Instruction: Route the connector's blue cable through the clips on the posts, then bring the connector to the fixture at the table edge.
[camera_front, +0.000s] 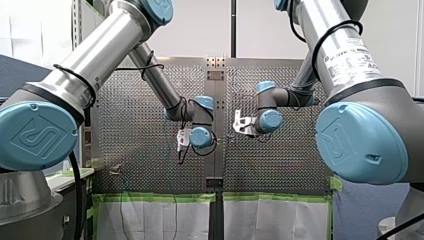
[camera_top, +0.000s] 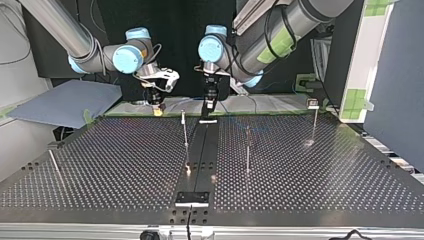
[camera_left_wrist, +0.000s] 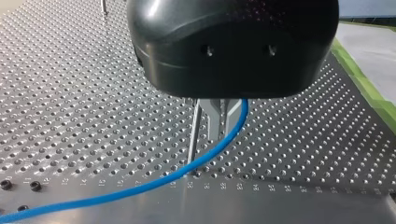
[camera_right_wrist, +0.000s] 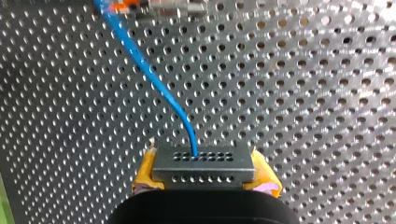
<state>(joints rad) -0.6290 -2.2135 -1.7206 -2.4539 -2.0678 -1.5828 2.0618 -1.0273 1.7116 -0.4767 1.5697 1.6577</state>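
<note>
1. The right gripper (camera_right_wrist: 203, 173) has its jaws closed on the connector (camera_right_wrist: 203, 164), a dark grey block with two rows of small holes, pinched between yellow pads (camera_right_wrist: 145, 173).
2. The blue cable (camera_right_wrist: 154, 79) comes out of a hole in the connector's upper row and runs ahead of that gripper, over the perforated worktop (camera_right_wrist: 303, 93).
3. In the left wrist view the cable curves past the tip of the black left gripper (camera_left_wrist: 218, 133) and trails off across the worktop. I cannot tell whether those jaws are open or closed on it.
4. A thin post (camera_left_wrist: 193, 135) stands just beside the cable there.
5. In the top view both grippers hang near each other at the worktop's far edge. Slim posts (camera_top: 247, 150) stand apart on the worktop, and a dark plate (camera_top: 192, 198) sits at its near edge, well apart from them.
6. The label (camera_front: 345, 54) on the right arm begins "UNIVERSAL"; the rest is too small to read. The blue joint caps (camera_front: 35, 135) carry an embossed logo. Small numbers line the worktop's edge in the left wrist view, too faint to read.
</note>
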